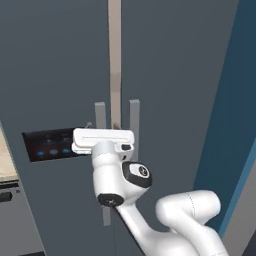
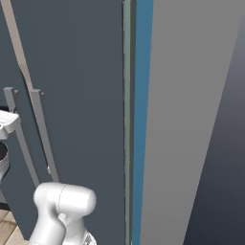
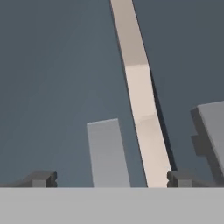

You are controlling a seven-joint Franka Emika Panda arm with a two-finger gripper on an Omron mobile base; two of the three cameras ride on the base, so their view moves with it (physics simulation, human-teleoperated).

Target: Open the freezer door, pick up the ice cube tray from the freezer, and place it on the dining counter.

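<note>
Freezer door (image 1: 55, 75): I see it shut, flush w/ the plain grey door (image 1: 180, 75) to its right; long axis vertical, face toward the base cams.
Control panel (image 1: 50, 145): black w/ blue lights, on the freezer door at mid-height, left of the handles.
Bar handle (image 1: 100, 120): freezer door's grey bar, upright, near the door's right edge; in hand view it's the grey strip (image 3: 107, 153) rising betw the fingertips.
Second handle (image 1: 134, 122): upright on the plain door, just beside the seam; in hand view at the right edge (image 3: 212, 131).
Seam (image 1: 115, 55): beige strip betw the two doors, runs vertical; in hand view it leans slightly (image 3: 140, 96).
Gripper (image 3: 109, 178): jaws spread wide, nothing held; freezer bar sits in the gap, seam nearer the right fingertip. Contact w/ bar: can't tell.
Hand (image 1: 103, 140): white, level, right in front of both handles, hiding their mid parts.
In the way: my own arm covers the lower door area in left base view.
Right base view extra: blue wall strip (image 2: 142, 119) and a grey panel (image 2: 191, 119) right of the fridge.
Left base view extra: the control panel.
</note>
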